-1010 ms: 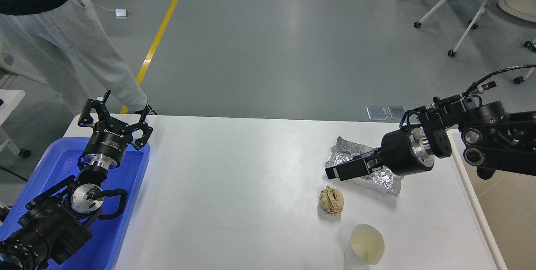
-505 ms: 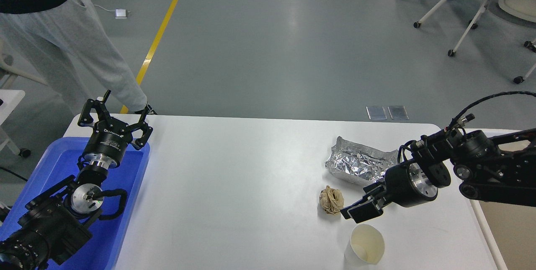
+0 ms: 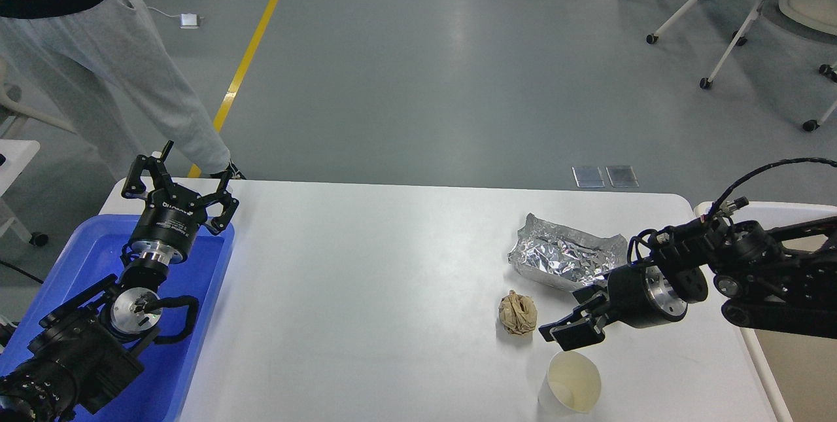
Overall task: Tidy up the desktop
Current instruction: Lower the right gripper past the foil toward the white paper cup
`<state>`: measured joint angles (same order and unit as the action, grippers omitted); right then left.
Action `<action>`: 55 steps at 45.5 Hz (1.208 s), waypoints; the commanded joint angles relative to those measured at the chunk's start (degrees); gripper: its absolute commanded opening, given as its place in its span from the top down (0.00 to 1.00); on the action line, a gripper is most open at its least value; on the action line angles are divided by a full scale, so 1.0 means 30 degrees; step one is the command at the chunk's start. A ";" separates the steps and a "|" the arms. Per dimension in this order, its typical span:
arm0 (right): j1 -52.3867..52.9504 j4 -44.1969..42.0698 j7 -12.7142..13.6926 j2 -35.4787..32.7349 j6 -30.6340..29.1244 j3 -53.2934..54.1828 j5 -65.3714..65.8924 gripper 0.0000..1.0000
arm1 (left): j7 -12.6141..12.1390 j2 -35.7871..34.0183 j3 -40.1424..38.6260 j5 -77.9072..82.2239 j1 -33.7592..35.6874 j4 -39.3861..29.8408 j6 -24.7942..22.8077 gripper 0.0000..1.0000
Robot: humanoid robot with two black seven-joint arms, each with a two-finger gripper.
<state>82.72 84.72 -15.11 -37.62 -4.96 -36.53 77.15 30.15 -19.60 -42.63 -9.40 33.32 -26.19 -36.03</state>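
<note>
Currently my right claw (image 3: 567, 334) hovers low over the right half of the white table (image 3: 366, 291), fingers slightly parted, holding nothing. Crumpled brown paper ball (image 3: 518, 313) lies just beside it, toward my left; paper cup (image 3: 570, 383) stands just nearer me, foil wrapper (image 3: 563, 258) farther back. Right arm is clearly the nearer one. Left claw (image 3: 180, 188) hangs wide, empty, above the blue tray (image 3: 196, 356) at the table's left end, well apart.

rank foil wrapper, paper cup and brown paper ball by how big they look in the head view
1. foil wrapper, clearly largest
2. paper cup, though it sits nearest the camera
3. brown paper ball, smallest
</note>
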 commanded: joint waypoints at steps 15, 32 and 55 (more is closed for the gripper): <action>-0.1851 -0.0555 -0.0997 -0.1377 0.0365 0.0049 0.2027 0.01 | 0.0000 0.0000 0.0000 0.0000 -0.0002 0.0000 -0.0001 0.00; -0.3961 -0.1316 -0.0968 -0.0996 0.0775 0.0401 0.2057 0.01 | 0.0000 0.0000 0.0000 0.0000 -0.0002 0.0000 -0.0001 0.00; -0.4517 -0.2460 -0.1026 -0.0234 0.0775 0.0401 0.1881 0.06 | 0.0000 0.0000 0.0000 0.0000 -0.0002 0.0000 -0.0001 0.00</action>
<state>69.88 78.07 -18.01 -39.51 -2.69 -35.37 83.10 30.15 -19.60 -42.63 -9.40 33.31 -26.19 -36.03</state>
